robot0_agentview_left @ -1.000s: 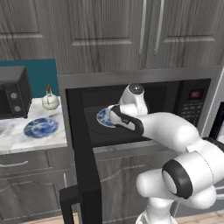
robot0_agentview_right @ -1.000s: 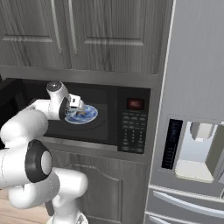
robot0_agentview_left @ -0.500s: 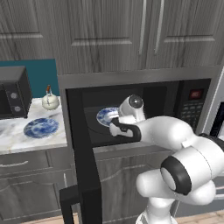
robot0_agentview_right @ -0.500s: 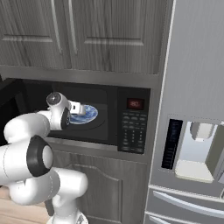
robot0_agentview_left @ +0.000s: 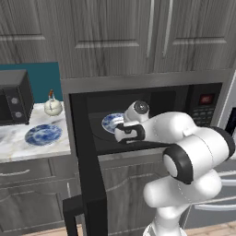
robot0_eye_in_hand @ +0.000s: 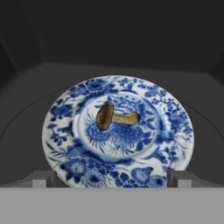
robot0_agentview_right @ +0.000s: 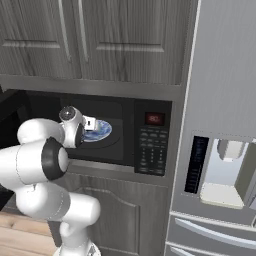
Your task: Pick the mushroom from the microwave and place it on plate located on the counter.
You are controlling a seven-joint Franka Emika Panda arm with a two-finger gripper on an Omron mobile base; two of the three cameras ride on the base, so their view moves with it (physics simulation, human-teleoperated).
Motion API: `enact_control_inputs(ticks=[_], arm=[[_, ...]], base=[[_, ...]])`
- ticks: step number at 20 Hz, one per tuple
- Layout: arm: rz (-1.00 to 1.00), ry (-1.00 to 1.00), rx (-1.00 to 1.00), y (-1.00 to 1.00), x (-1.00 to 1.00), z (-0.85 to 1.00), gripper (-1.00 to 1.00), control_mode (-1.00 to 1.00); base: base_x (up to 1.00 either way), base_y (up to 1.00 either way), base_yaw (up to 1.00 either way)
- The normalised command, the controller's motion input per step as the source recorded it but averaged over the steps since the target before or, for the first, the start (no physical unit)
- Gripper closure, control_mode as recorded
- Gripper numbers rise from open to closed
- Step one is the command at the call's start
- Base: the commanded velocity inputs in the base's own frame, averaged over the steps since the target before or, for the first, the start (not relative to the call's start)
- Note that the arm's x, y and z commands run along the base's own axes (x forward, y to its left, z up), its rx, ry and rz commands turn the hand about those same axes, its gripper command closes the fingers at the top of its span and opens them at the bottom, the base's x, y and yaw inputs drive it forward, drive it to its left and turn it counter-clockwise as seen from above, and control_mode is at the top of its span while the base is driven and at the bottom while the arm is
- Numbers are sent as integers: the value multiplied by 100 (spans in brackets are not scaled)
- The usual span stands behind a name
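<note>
From the left base view, the hand (robot0_agentview_left: 120,134) sits at the open microwave (robot0_agentview_left: 152,115) mouth. The right base view shows it just before the inner plate (robot0_agentview_right: 97,130). In the hand view, the mushroom (robot0_eye_in_hand: 114,117) lies on its side mid-plate, ahead of the spread, empty fingertips (robot0_eye_in_hand: 39,178).

Two blue plates: one on the counter (robot0_agentview_left: 42,134), one in the microwave (robot0_eye_in_hand: 118,138). One mushroom (robot0_eye_in_hand: 114,117), one kettle (robot0_agentview_left: 52,106), one small black oven (robot0_agentview_left: 14,97), one fridge (robot0_agentview_right: 220,150).
</note>
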Motion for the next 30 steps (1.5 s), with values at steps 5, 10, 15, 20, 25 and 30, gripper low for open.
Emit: enact_control_inputs(ticks=[5,10,15,20,25,30], arm=[[0,0,0,0,24,-6,-100,-100],[0,0,0,1,11,-7,-100,-100],[0,3,0,3,6,-8,-100,-100],[0,7,0,1,15,-1,-100,-100],[0,5,0,1,26,0,-100,-100],[0,2,0,0,15,-3,-100,-100]], base=[[0,0,0],[0,0,0],[0,0,0],[0,0,0],[0,0,0],[0,0,0]])
